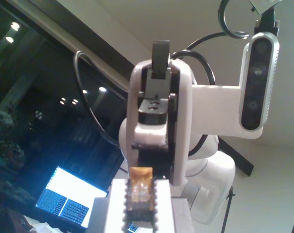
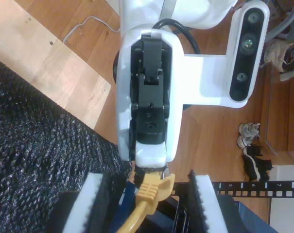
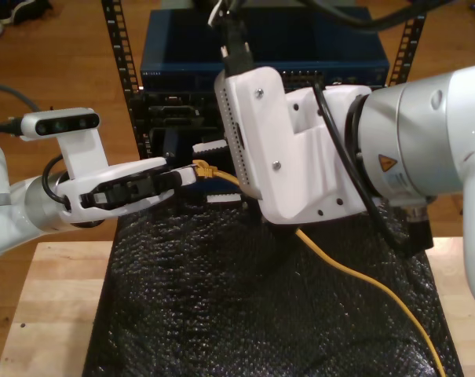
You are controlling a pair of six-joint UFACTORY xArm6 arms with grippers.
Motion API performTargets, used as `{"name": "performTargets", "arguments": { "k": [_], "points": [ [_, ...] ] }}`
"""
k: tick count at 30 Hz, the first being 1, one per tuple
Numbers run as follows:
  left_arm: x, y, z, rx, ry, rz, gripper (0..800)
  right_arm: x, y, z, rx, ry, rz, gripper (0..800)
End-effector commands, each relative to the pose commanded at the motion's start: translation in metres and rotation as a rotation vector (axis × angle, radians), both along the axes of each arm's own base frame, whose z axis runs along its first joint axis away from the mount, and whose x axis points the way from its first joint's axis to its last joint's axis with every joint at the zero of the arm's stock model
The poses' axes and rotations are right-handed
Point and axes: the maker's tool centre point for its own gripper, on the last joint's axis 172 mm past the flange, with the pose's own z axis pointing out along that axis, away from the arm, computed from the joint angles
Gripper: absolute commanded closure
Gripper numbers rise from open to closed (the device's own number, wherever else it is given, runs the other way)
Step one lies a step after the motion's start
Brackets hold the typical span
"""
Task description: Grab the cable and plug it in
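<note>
The yellow-orange cable point(image 3: 355, 275) runs across the black mat from the exterior view's lower right up to its plug point(image 3: 202, 169) in front of the rack. My first gripper point(image 3: 191, 173), on the arm at the exterior view's left, is shut on the clear plug point(image 1: 139, 191), which sits between its ribbed fingers point(image 1: 155, 208). My second gripper point(image 3: 215, 174), on the large arm at the exterior view's right, faces it. It is open, and its padded fingers point(image 2: 205, 204) stand apart on either side of the cable's yellow boot point(image 2: 149, 194) without touching it.
A rack with a blue unit point(image 3: 261, 47) and dark port panels stands just behind the grippers. The black mat point(image 3: 221, 314) covers a wooden table point(image 3: 49, 314). A lit laptop point(image 1: 69, 199) and shoes on the floor point(image 2: 253, 155) lie farther off.
</note>
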Motion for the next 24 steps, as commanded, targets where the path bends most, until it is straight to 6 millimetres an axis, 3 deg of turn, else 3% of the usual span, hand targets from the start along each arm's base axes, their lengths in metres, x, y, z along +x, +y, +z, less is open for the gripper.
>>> {"name": "performTargets", "arguments": {
  "k": [7, 14, 24],
  "points": [
    [-0.0022, 0.0005, 0.0021, -0.006, 0.004, -0.012, 772, 0.0011, 0.0003, -0.0003, 0.002, 0.000, -0.003, 442],
    [-0.0022, 0.0005, 0.0021, -0.002, 0.015, -0.019, 771, 0.0046, -0.0009, 0.0017, 0.012, -0.010, -0.016, 537],
    [-0.0028, 0.0009, 0.0020, -0.002, 0.020, -0.024, 771, 0.0041, -0.0011, 0.0011, 0.011, -0.008, -0.016, 553]
  ]
}}
